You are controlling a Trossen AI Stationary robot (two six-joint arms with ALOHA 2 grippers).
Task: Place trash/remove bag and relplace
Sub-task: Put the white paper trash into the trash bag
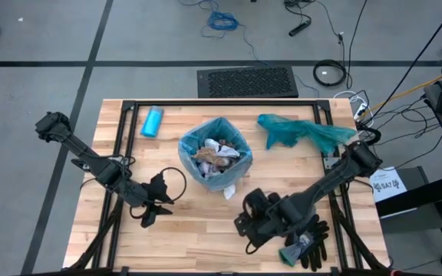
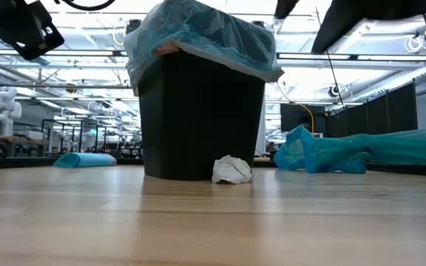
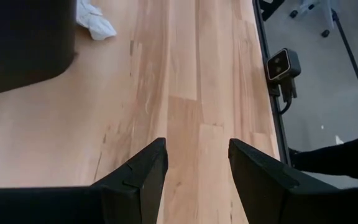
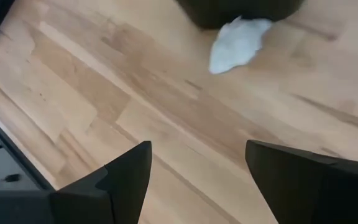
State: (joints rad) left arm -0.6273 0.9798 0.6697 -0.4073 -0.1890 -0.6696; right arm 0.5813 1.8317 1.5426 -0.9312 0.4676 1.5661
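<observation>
Going left to right: our left claw (image 1: 153, 208) hangs part open and empty over the table (image 1: 198, 230), off to the bin's (image 1: 215, 153) left. The white scrap (image 1: 229, 191) lies against the bin's near side, between both claws. Our right claw (image 1: 252, 222) gapes wide, empty, and looks a bit closer, so we'd send that one.

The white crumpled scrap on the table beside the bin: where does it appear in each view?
High view: white scrap just below the bin.
Low view: centre, against the bin's base.
Left wrist view: top left.
Right wrist view: top centre.
Shared landmark: the black bin.
</observation>
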